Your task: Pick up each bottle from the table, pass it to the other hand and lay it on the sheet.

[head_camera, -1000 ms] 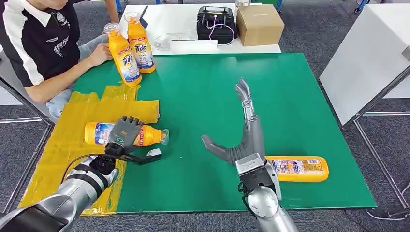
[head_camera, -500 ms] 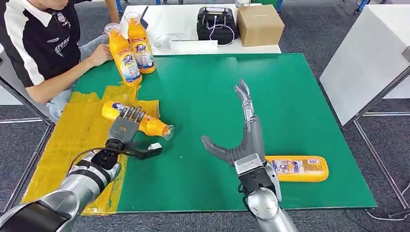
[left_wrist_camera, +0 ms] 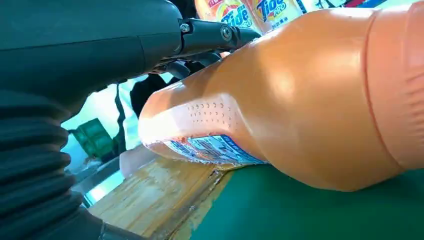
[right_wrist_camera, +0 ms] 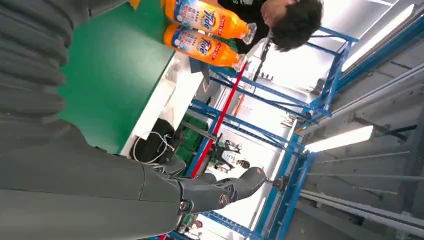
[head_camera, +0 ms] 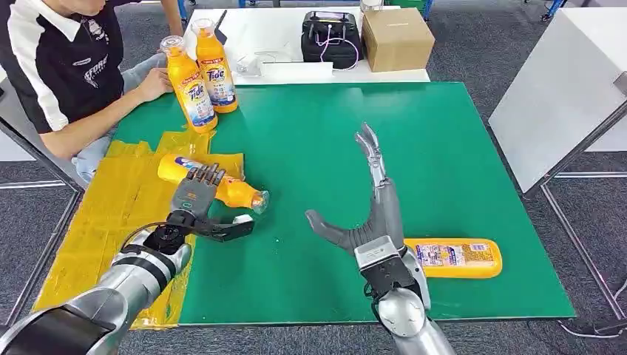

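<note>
Seated at far left: a person (head_camera: pixel 55 66), with two upright bottles (head_camera: pixel 200 74) just beside. On the yellow sheet (head_camera: pixel 111 207), a lying bottle (head_camera: pixel 222 188), neck over the green desk (head_camera: pixel 310 148), under the left hand (head_camera: pixel 194 201), fingers spread, not gripping. Further right, right hand (head_camera: pixel 370 214) with fingers wide, holding nothing, another bottle (head_camera: pixel 455 258) lying behind.

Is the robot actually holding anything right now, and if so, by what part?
The left robot hand lies over the middle of a lying orange plastic bottle; a closed hold cannot be told. The right robot hand is spread open, holding nothing.
</note>
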Motion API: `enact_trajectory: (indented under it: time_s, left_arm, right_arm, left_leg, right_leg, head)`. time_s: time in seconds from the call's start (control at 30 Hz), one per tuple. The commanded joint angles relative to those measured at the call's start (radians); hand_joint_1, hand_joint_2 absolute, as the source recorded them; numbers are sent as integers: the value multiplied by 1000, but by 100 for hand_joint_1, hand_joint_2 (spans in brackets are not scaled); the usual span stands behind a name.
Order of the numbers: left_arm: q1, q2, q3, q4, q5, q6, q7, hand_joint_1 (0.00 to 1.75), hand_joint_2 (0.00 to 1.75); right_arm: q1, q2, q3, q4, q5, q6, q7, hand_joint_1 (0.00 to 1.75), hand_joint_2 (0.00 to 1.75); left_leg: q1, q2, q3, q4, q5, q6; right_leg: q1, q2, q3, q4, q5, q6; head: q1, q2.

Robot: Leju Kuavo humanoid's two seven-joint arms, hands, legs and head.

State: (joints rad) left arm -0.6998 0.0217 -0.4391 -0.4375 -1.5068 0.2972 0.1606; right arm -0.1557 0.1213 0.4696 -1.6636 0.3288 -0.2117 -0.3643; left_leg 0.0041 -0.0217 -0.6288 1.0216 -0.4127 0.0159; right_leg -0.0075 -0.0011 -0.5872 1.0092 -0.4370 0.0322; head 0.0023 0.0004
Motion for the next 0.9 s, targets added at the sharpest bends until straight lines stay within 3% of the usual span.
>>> enact_trajectory:
  time_s: [0.03, 0.2, 0.23, 0.3, 0.43, 0.6, 0.73, 0.9]
  left_arm:
    - [11, -33, 90, 32, 47, 96, -52, 0, 175]
    - [15, -33, 99, 25, 57, 110, -64, 0, 175]
    - [61, -52, 201, -59, 205, 292, -206, 0, 175]
    - [114, -57, 253, -156, 281, 401, -287, 0, 175]
    - [233, -124, 434, -447, 321, 401, -382, 0, 175]
    - [242, -154, 489, -482, 380, 401, -437, 0, 175]
    - [258, -223, 613, -554, 497, 401, -589, 0, 175]
    - [258, -223, 613, -554, 497, 401, -589, 0, 175]
  right_arm:
    - [-16, -21, -13, 27, 1, -1, 6, 0, 175]
    - [-16, -22, -13, 27, 1, -1, 6, 0, 175]
    - [-15, -25, -10, 32, 0, -1, 4, 0, 175]
    - [-19, -24, -1, 52, -2, -5, -3, 0, 175]
    - [-18, -20, 6, 75, 1, -26, -14, 0, 175]
    - [-18, -18, 7, 80, 3, -32, -15, 0, 175]
    - [-23, -18, 13, 87, 31, -62, -18, 0, 175]
    - [-23, -18, 13, 87, 31, -62, -18, 0, 175]
  left_leg:
    - [1, 2, 3, -1, -1, 0]
    - [1, 2, 3, 0, -1, 0]
    - [0, 1, 2, 0, -1, 0]
    - [1, 2, 4, -1, -2, 0]
    - [1, 2, 4, -1, -2, 0]
    - [1, 3, 2, 0, -2, 0]
    - [2, 4, 3, 0, -2, -1]
    - [1, 3, 2, 0, -2, 0]
  right_leg:
    - [1, 1, 4, -2, 0, 0]
    - [1, 0, 4, -2, 0, 0]
    - [1, 0, 2, -1, 0, 0]
    - [2, 0, 5, -3, -1, 0]
    - [1, 0, 4, -3, -1, 0]
    - [2, 1, 3, -2, 0, 0]
    - [2, 2, 3, -3, 0, -1]
    - [1, 1, 2, -2, -1, 0]
  head:
    - [0, 0]
    - [0, 0]
    - [0, 0]
    - [0, 0]
    - [0, 0]
    - [0, 0]
    - [0, 0]
    - [0, 0]
